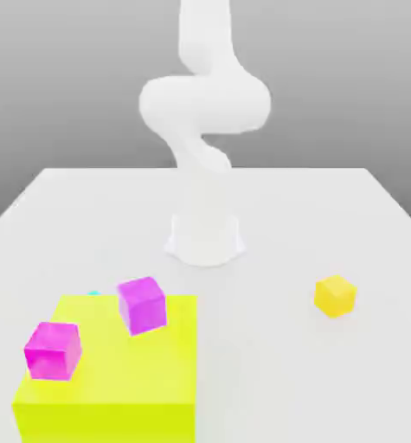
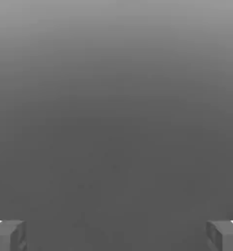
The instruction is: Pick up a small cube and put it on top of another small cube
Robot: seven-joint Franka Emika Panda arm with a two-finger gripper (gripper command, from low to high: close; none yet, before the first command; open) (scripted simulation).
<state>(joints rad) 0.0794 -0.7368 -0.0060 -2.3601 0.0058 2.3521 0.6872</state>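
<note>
So we've got the yellow cube (image 1: 335, 295) sitting alone on the white table (image 1: 330, 216), out around 4 o'clock from the arm's base (image 1: 205, 240) in the exterior view; nothing near it. The violet-ish magenta cube (image 1: 141, 304) sits at 7 o'clock, on the back edge of the big yellow-green block (image 1: 113, 372); a pinker cube (image 1: 52, 349) rests on that block too, nearer its 9 o'clock side. In the hand view, the gripper (image 2: 116, 235) has its fingers (image 2: 8, 234) spread wide, holding nothing.
</note>
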